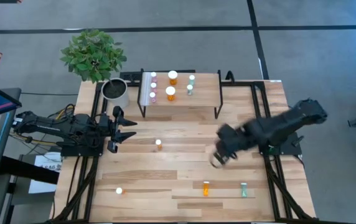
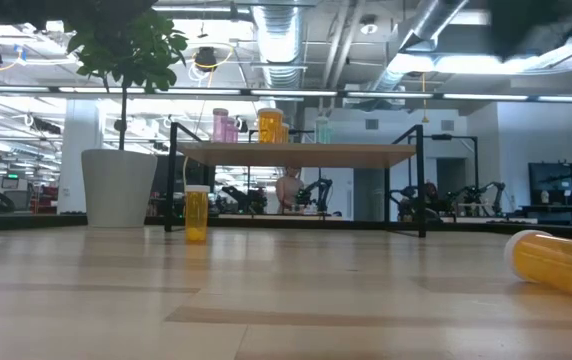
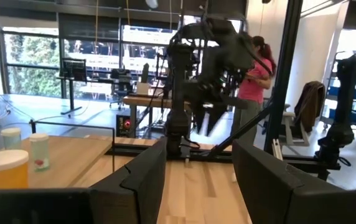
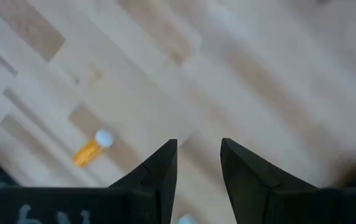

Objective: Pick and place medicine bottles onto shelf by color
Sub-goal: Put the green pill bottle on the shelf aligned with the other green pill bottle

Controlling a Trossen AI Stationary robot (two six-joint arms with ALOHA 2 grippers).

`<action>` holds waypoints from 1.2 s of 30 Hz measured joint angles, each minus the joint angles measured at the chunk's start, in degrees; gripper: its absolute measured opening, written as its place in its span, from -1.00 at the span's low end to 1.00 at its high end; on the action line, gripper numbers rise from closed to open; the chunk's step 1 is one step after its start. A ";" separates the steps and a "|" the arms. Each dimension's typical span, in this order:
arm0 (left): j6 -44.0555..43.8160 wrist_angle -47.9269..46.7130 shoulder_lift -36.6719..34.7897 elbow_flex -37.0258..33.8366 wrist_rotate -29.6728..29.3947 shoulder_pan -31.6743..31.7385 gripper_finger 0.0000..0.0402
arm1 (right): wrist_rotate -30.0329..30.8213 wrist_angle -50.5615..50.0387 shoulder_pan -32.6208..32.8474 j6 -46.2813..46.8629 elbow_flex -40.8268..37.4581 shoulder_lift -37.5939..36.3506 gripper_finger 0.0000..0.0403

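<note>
though scattered, four bottles [image 1: 159,144] off-shelf [image 1: 203,93]

One shelf [image 1: 181,93] stands at the far side of one wooden table [image 1: 184,168], carrying seven medicine bottles [image 1: 171,94]: three pink at its left, two larger orange in the middle, two pale green at its right. Four more bottles [image 1: 159,144] are on the table: three orange and one pale green. One potted plant [image 1: 100,62] stands at the far left. Two arms [image 1: 271,130] reach over the table.

Motion-blurred right end effector [image 1: 218,157]
</note>
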 joint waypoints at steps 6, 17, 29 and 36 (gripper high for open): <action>-0.38 -0.02 0.01 0.00 -0.02 0.00 -0.14 | -1.45 6.63 16.26 29.72 -10.48 -4.17 -0.25; -0.36 0.20 -0.01 0.00 -0.37 0.00 -0.14 | -7.61 14.05 29.72 55.64 -12.46 8.05 -0.16; -0.23 0.99 0.03 0.00 -0.35 0.00 -0.14 | -8.92 22.32 32.61 64.01 -17.90 11.23 -0.13; -0.27 1.05 0.03 0.00 -0.33 0.00 -0.14 | -8.98 30.80 29.28 63.60 -27.93 7.67 -0.13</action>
